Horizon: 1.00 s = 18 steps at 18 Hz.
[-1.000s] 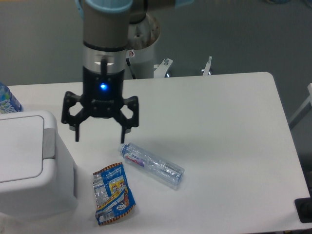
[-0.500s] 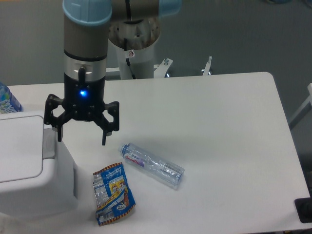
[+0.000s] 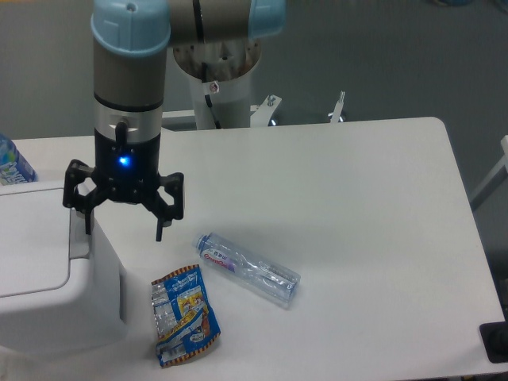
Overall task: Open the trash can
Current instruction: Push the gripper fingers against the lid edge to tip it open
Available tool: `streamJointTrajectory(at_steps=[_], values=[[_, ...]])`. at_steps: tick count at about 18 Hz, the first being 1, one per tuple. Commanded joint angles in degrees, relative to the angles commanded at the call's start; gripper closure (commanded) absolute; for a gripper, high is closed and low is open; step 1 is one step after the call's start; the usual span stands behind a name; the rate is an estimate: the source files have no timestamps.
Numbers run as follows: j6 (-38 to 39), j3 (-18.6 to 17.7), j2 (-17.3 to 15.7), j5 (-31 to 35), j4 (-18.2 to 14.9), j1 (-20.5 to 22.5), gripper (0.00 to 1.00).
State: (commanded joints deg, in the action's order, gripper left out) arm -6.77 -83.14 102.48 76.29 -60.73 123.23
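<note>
The trash can [image 3: 48, 309] is a large boxy white bin at the left edge of the table, with a flat white lid [image 3: 32, 242] lying shut and a grey tab [image 3: 78, 236] on its right rim. My gripper [image 3: 123, 232] hangs open and empty over the bin's right edge. Its left fingertip is at the grey tab and its right fingertip is over the table just right of the bin. Whether the left finger touches the tab I cannot tell.
A clear plastic bottle [image 3: 248, 268] lies on its side on the white table [image 3: 357, 198], right of the bin. A crumpled snack wrapper [image 3: 184, 314] lies in front of it. Another bottle [image 3: 12, 163] shows at the far left edge.
My gripper has moved left from above the lying bottle's cap end to the bin's right edge, staying open. The bin, bottle and wrapper have not moved.
</note>
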Motion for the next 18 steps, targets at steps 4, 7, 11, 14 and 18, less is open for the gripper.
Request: streamJointTrajectory(at_steps=[4,7,11,14,18], values=[[0.1,-0.2,0.4,0.0,0.0,-0.4,0.0],[0.1,-0.4,0.4,0.0,0.0,-0.5,0.0],[0.1,-0.4,0.4,0.0,0.0,-0.5,0.0],[0.1,-0.4,0.4,0.0,0.0,-0.5,0.0],[0.0,0.9,0.3,0.6,0.0,-0.4,0.0]])
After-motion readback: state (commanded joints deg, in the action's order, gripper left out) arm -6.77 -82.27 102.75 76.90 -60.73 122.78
